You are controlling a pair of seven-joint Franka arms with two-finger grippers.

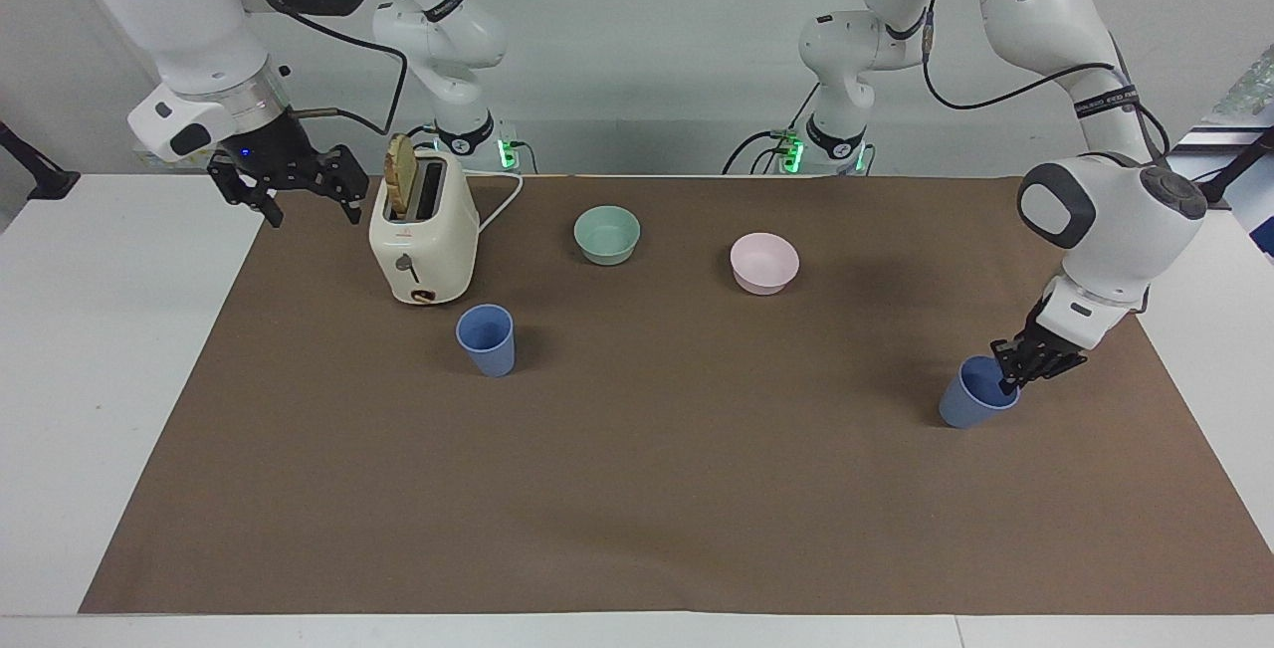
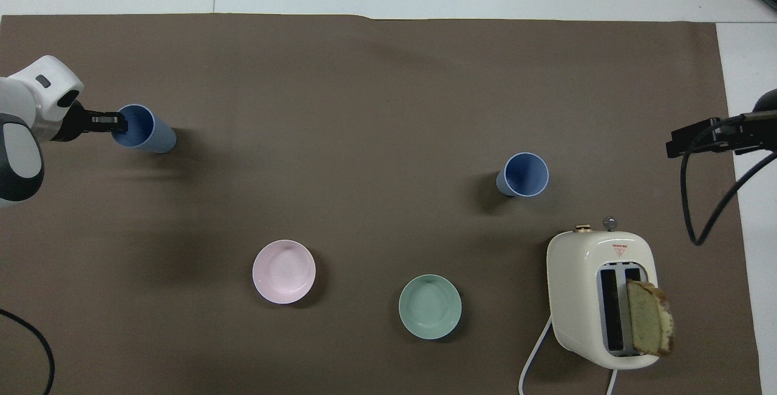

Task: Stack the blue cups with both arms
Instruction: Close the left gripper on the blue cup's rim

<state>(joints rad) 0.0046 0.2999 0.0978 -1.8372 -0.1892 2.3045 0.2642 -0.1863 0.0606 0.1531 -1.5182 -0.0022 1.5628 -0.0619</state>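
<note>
At the left arm's end, left pincer (image 1: 1008,381) clamps a blue cup's (image 1: 967,403) rim.

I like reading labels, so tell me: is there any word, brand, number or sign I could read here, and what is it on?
No text here can be read.
Toaster: a small red triangle sign on its top, with a line of print under it, too small to read.
Left arm: a black band with pale lettering, too small to read.
Right arm: a similar black band, lettering unreadable.
Cups and bowls: no print visible.
</note>
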